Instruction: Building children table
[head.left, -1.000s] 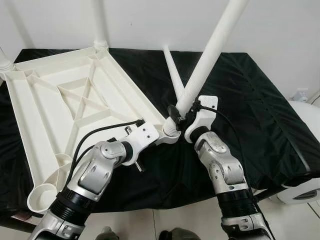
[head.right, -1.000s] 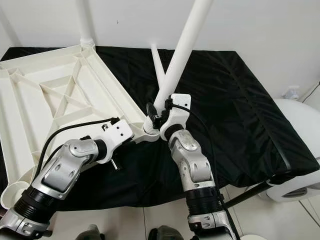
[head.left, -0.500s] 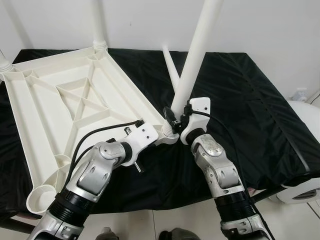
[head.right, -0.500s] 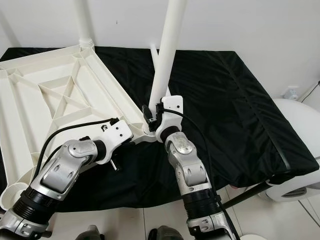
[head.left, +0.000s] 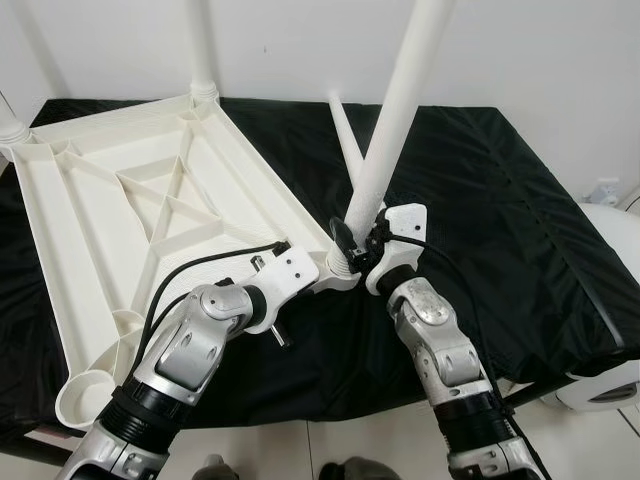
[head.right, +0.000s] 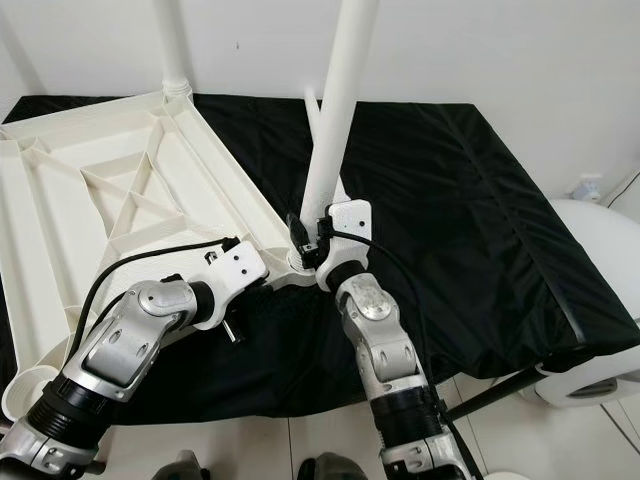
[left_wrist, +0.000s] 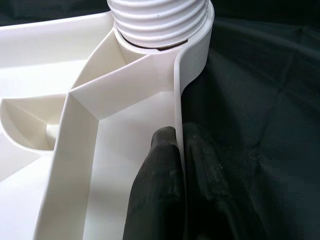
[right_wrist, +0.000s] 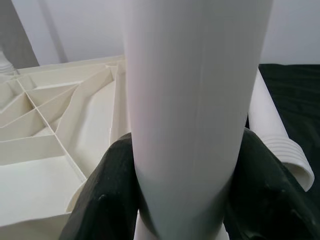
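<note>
The white table top (head.left: 150, 200) lies upside down on the black cloth, ribbed underside up. My left gripper (left_wrist: 181, 165) is shut on its rim wall, just below a corner socket (head.left: 338, 268). My right gripper (head.left: 355, 240) is shut on a long white table leg (head.left: 395, 110), (right_wrist: 195, 100) whose threaded end (left_wrist: 160, 20) sits in that socket. The leg stands nearly upright, leaning slightly right. Two other legs (head.left: 200, 45) stand in the far corners. A further loose leg (head.left: 345, 140) lies on the cloth behind the held one.
The black cloth (head.left: 500, 190) covers the whole table, with open room to the right of the leg. A white round object (head.left: 610, 360) stands beside the table at the right. A white wall rises behind.
The held leg has swung from a strong rightward lean to nearly upright, then tipped slightly right again. My right gripper moved with it at the socket. The left gripper has stayed on the rim.
</note>
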